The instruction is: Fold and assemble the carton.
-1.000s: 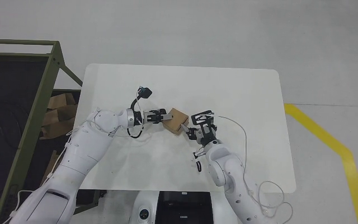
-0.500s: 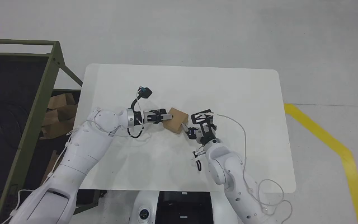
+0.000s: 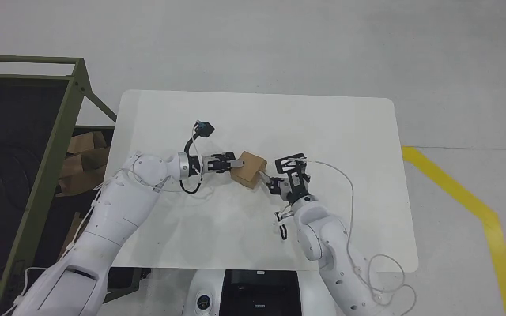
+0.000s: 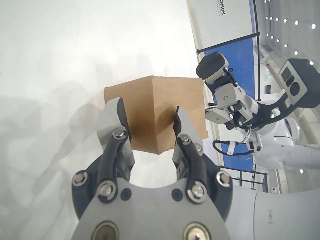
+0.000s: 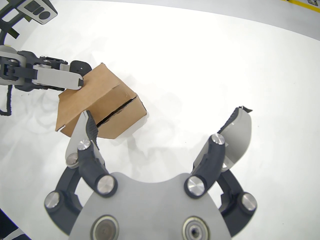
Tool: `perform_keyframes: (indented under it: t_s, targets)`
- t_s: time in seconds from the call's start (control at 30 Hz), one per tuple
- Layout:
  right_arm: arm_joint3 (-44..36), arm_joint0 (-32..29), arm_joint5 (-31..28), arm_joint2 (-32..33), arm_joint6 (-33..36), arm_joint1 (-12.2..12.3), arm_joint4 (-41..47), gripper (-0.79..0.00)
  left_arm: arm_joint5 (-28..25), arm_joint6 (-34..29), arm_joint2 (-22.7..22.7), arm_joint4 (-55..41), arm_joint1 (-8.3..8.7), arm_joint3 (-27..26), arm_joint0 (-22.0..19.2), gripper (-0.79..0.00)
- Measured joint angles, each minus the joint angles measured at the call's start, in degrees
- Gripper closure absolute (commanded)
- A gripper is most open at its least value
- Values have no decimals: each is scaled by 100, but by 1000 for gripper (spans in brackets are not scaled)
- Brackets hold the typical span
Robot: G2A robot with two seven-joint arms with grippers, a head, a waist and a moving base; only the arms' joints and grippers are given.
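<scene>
From above, you see the brown carton (image 3: pixel 252 167) near the middle of the white table (image 3: pixel 356 126), between the two grippers. The left gripper (image 3: pixel 232 163) meets it from the left arm's side. The right gripper (image 3: pixel 286 167) sits just beside its opposite side. Off the table's left edge stands a green-framed bin (image 3: pixel 43 59) with brown cardboard pieces (image 3: pixel 79 166) in it. A yellow line (image 3: pixel 455 183) crosses the floor on the right.

In the left wrist view, your left gripper (image 4: pixel 150 121) is closed down onto one corner edge of the carton (image 4: pixel 175 101). One dark pad (image 4: pixel 122 116) presses each of the two faces that meet there, so the carton is firmly in its hold. The carton is folded up into a box shape, and the table shows around and beyond it. Past the carton's far edge you see the right gripper (image 4: pixel 207 91), close to the cardboard with its fingers spread.

In the right wrist view, your right gripper (image 5: pixel 163 119) is spread wide with nothing between its fingers. One finger (image 5: pixel 86 126) overlaps the carton's near face here, and you cannot tell whether it touches. The carton (image 5: pixel 100 101) is held above the table with a dark slit running across the face turned to this camera, where two flaps meet. The left gripper (image 5: pixel 80 75) grips the carton's far upper edge, one grey finger lying on the top face.
</scene>
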Motion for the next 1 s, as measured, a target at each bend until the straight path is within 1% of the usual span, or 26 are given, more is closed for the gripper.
perform_keyframes:
  t_s: [0.23,1.0]
  targets:
    - [-12,-46,-45,66,44,17,10,-785,9,1,-5,-25,4,10,-1,-385]
    - [250,160,-114,-57,182,-7,61,-785,-17,0,37,-21,8,5,1,-388]
